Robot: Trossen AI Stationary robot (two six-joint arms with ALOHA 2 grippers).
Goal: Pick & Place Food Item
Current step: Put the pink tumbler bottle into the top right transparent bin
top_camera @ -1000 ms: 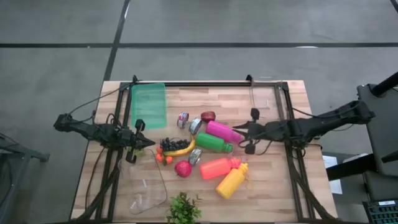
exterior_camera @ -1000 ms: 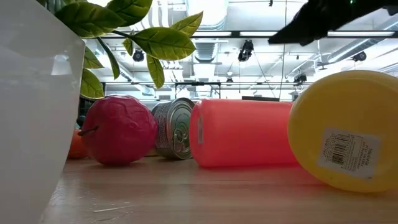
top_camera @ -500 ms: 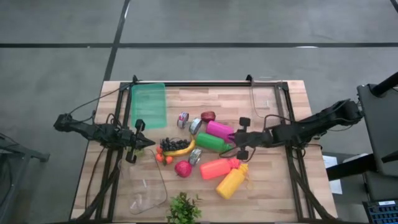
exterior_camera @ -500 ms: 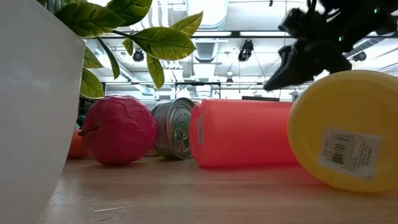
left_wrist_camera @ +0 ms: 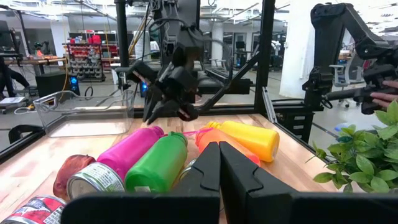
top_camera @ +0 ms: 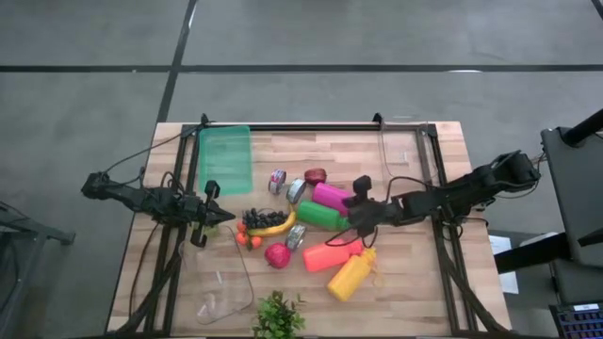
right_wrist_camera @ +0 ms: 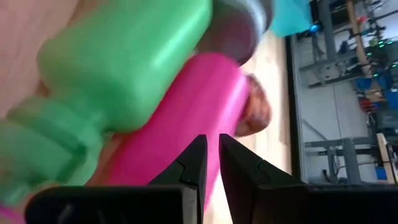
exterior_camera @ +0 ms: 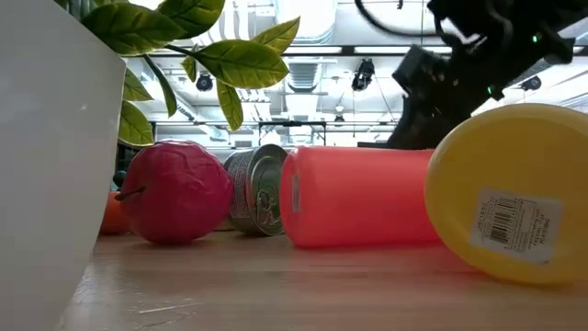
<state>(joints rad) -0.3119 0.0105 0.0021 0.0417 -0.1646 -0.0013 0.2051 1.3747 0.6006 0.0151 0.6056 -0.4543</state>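
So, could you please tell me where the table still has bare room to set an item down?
Bare wood lies along the table's near-right corner, beyond the yellow bottle, and in the far strip between the green board and clear container. The middle is crowded: bottles, cans and fruit touch, with the right hand over the green bottle.

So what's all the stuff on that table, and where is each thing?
bottles: four, pink, green, coral, yellow, lying in the table's middle
cans: three, silver, among the bottles and fruit
banana: one, yellow, left of the green bottle
grapes: one dark bunch, on the banana
red fruit: one, below the banana
green board: one, far left part
clear tubs: two, near left and far right
plant: one, green, near edge
left gripper: shut, beside the grapes
right gripper: shut, over the bottles' caps
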